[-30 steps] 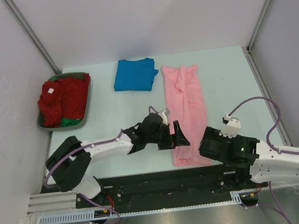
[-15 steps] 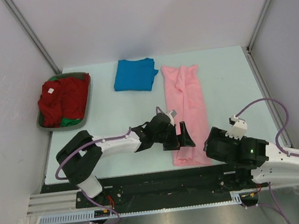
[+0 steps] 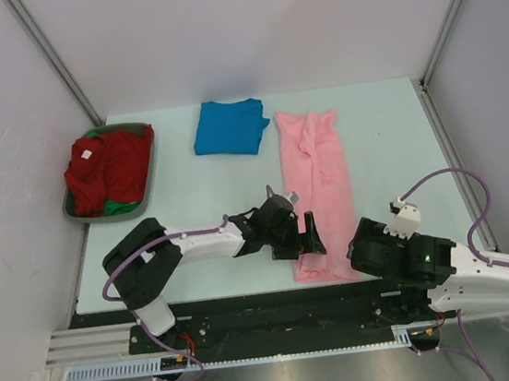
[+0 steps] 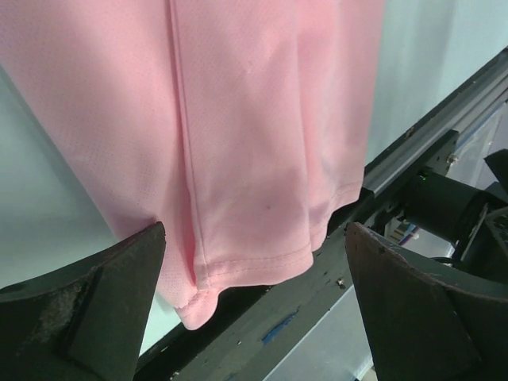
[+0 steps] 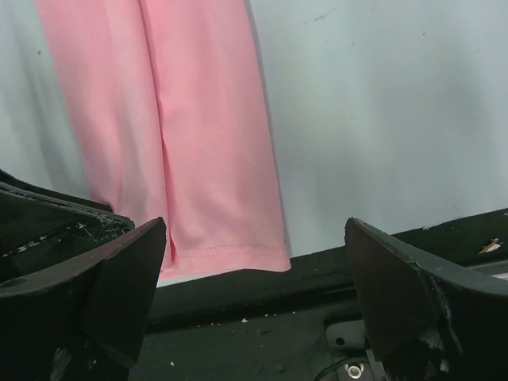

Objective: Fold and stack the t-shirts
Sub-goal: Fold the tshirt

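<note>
Label first: we see a small white tag (image 3: 88,155) on the red clothes (image 3: 114,167) that fill the grey tray (image 3: 151,185) at the far left of the table (image 3: 387,137). Its print is too small for us to read. A bit of green cloth (image 3: 119,206) shows under the red at the near end of the tray.

The blue t-shirt (image 3: 230,126) lies folded at the far side. Just beside it, the pink t-shirt (image 3: 316,178) lies as a long strip with its hem at the near edge.

The left gripper (image 4: 254,230) is over this hem with fingers wide apart, holding nothing. The right gripper (image 5: 255,228) is spread wide too, near the right corner of the hem.

Only the wrist views show us the hem stitching. Only the top view shows the tray and the blue t-shirt.
</note>
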`<move>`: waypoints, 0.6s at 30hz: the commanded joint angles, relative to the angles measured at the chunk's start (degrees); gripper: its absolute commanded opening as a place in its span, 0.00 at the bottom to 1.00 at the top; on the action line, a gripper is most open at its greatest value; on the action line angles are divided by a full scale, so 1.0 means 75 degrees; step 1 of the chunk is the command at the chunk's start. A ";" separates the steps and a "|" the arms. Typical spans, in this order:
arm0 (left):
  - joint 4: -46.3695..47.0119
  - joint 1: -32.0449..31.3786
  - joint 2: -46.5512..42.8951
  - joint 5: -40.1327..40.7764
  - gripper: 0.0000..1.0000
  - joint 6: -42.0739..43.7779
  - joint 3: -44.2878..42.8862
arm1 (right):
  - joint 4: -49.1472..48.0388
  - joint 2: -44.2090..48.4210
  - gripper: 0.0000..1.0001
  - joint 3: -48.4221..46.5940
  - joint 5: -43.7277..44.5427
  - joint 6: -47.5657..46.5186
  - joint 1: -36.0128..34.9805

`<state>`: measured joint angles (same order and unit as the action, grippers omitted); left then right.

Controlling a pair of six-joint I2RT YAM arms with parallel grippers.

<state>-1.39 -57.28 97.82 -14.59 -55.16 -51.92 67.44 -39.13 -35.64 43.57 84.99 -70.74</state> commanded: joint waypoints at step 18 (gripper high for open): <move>0.0513 -0.0519 0.0422 -0.0445 1.00 -0.0192 -0.0507 | -0.0015 0.0015 1.00 0.0181 0.0319 0.0258 -0.0072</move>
<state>0.16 -59.92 100.31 -15.92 -55.51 -53.36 67.35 -39.16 -34.48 43.55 85.36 -70.83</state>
